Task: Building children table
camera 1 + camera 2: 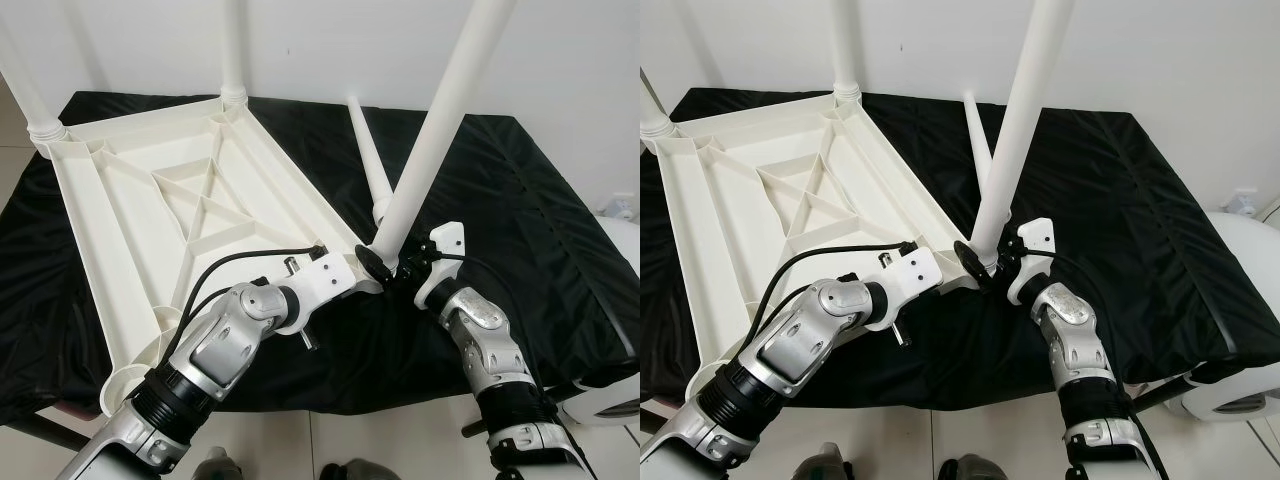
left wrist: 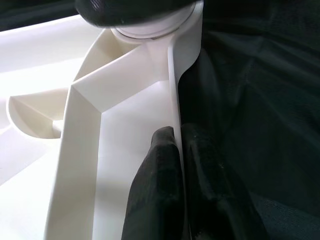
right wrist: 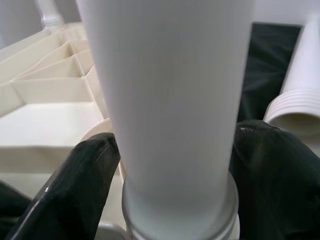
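Two legs up at the far corners of the tabletop (image 1: 180, 215), third leg (image 1: 440, 120) clamped in right gripper (image 1: 398, 268) at its near corner socket, seemingly part-seated, left gripper (image 2: 179, 150) pinching tabletop rim; next, twisting home.

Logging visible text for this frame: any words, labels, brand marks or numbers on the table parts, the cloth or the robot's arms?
None can be read.
White tabletop: bare ribbed plastic, no marking.
Table leg gripped by the right claw: plain white.
Spare leg lying on the black cloth: plain.
Left claw, pinching the tabletop's rim: plain black fingers.
Silver arms: no legible label.
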